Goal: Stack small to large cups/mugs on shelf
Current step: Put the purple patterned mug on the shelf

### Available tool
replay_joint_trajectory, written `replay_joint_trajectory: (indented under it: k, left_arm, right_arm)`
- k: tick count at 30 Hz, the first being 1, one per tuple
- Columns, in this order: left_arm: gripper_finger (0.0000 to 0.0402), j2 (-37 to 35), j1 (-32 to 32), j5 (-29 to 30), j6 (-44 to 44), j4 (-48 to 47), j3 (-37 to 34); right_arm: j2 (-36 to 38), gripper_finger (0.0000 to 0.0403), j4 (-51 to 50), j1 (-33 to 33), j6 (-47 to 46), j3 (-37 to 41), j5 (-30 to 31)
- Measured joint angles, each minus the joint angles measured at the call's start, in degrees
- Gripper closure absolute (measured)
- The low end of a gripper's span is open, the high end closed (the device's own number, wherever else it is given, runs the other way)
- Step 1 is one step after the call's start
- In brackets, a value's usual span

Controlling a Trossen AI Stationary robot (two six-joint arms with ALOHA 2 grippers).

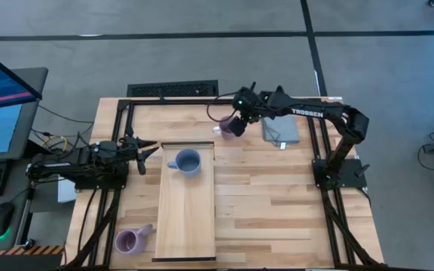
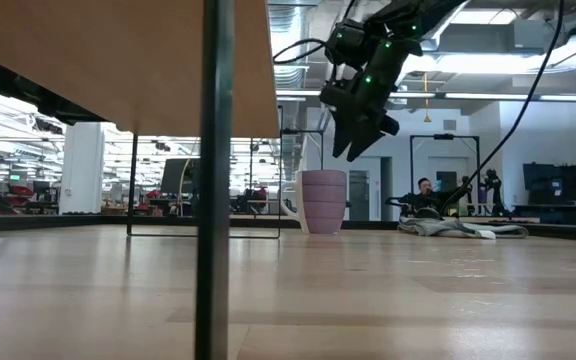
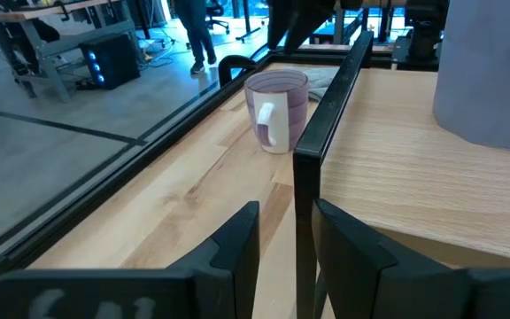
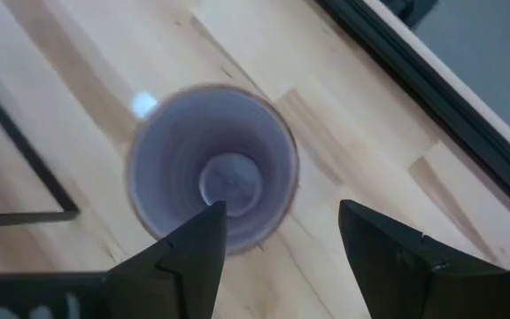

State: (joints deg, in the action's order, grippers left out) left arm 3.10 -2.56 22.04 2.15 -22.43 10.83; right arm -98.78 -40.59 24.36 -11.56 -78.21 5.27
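On the table, left to right:
- Left gripper [image 1: 148, 153] is waiting with fingers apart beside the shelf [image 1: 187, 218].
- Blue-grey mug [image 1: 187, 162] is sitting empty on the shelf.
- Right gripper [image 1: 232, 125], fingers spread, is hovering over an empty purple mug [image 4: 212, 180].

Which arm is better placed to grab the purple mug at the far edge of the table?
The right: its open gripper hovers directly above that purple ribbed mug; the left gripper waits beside the shelf.

Right gripper [image 1: 233, 125] reached forward, pointing down, fingers apart, left gripper [image 1: 148, 153] waiting, fingers apart
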Motion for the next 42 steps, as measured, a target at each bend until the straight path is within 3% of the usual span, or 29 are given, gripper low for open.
replay_joint_trajectory:
  k: [10, 25, 29, 42]
  left_arm:
    - [0.0303, 0.0, 0.0, 0.0, 0.0, 0.0, 0.0]
    - [0.0303, 0.0, 0.0, 0.2, 0.0, 0.0, 0.0]
    - [0.0303, 0.0, 0.0, 0.3, 0.0, 0.0, 0.0]
    - [0.0303, 0.0, 0.0, 0.8, 0.0, 0.0, 0.0]
  right_arm:
    - [0.0, 0.0163, -0.2, -0.3, -2.3, 0.2, 0.8]
    - [-8.3, 0.0169, 4.0, -0.2, -0.8, 0.3, 1.2]
    - [-8.3, 0.0200, 4.0, -0.2, -0.4, 0.3, 1.2]
    - [-8.3, 0.0356, 2.5, -0.1, 1.5, -2.0, 0.9]
